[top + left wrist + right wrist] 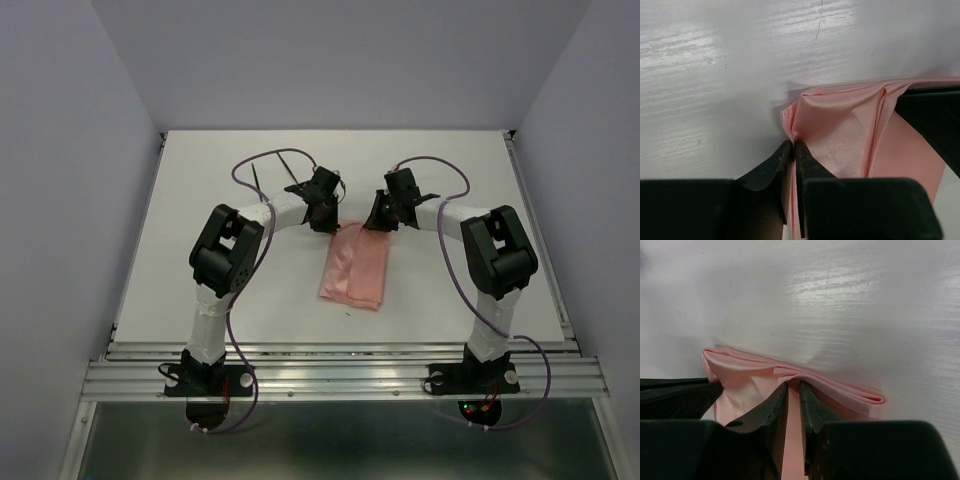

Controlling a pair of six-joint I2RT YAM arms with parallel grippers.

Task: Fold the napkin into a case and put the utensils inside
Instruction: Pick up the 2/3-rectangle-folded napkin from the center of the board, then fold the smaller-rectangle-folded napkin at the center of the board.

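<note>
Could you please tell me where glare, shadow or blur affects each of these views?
Top external: even soft light, sharp, napkin clear on the table. Left wrist: streaky glare on the table upper left; left pincer dark, soft-edged close up; shadow beside the napkin. Right wrist: glare upper right; right pincer nearly black, little detail.

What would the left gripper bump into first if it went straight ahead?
The napkin, already pinched in the left gripper; just past that fold, probably the white table.
</note>
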